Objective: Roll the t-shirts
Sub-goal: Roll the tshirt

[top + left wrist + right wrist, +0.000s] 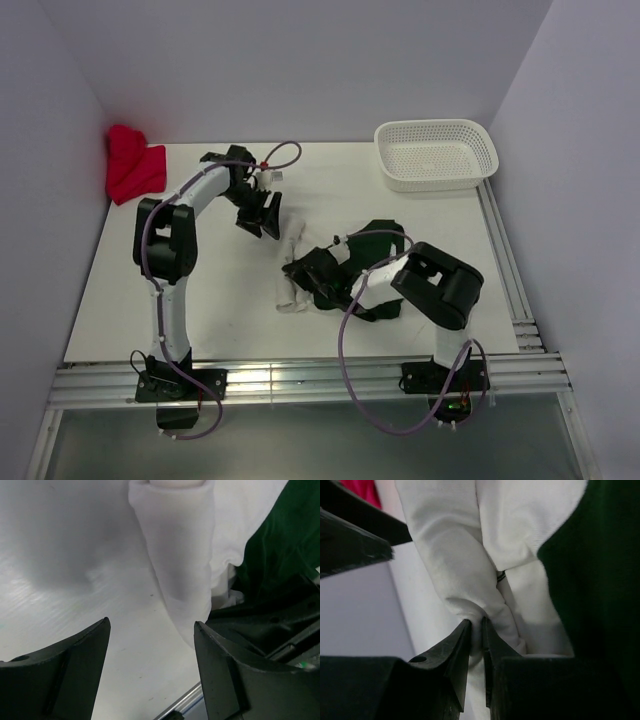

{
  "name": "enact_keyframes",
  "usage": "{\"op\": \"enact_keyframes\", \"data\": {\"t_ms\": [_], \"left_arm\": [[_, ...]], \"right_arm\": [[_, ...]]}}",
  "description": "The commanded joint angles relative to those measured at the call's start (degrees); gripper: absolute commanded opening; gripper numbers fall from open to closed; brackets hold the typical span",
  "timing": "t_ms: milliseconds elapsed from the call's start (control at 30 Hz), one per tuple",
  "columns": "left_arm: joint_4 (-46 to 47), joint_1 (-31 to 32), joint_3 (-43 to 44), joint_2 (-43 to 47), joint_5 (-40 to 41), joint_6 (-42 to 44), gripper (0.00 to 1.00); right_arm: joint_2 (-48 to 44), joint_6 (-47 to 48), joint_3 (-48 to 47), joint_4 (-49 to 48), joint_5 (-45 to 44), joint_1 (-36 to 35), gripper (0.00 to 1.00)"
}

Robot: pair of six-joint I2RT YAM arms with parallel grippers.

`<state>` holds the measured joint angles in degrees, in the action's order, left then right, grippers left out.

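On table (225, 305), right fingers (454, 652) pinch off-white t-shirt's (450, 565) edge.

From my station I count two t-shirts: one off-white t-shirt (291, 294) and one dark green t-shirt (607, 580). I also see one white basket (440, 178), one red cloth (133, 168), and two claws, the left claw (152, 625) and right claw (476, 625).

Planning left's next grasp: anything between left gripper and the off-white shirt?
Nothing: left wrist view shows only bare table between left gripper and off-white shirt.
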<state>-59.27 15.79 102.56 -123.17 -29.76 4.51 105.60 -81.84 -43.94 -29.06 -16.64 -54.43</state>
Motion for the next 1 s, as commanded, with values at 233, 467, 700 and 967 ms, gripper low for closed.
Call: {"op": "enact_keyframes", "data": {"t_ms": [233,467,700,967], "left_arm": [[17.1,-0.1,-12.0,-0.5,-17.3,-3.7,0.72],[20.3,0.4,-12.7,-3.2,-17.2,-8.2,0.64],[13.6,2.7,-8.1,-3.1,-4.4,-8.9,0.25],[6.3,4.8,-4.6,-0.8,11.8,-5.5,0.17]], "right_arm": [[11.9,-16.1,13.2,-33.1,6.9,1.5,0.18],[12.8,-17.6,14.9,-34.7,6.8,1.4,0.18],[3.7,-7.8,8.3,-11.0,3.2,1.0,0.31],[-4.4,1.9,-9.3,30.3,-11.1,-3.8,0.45]]}}
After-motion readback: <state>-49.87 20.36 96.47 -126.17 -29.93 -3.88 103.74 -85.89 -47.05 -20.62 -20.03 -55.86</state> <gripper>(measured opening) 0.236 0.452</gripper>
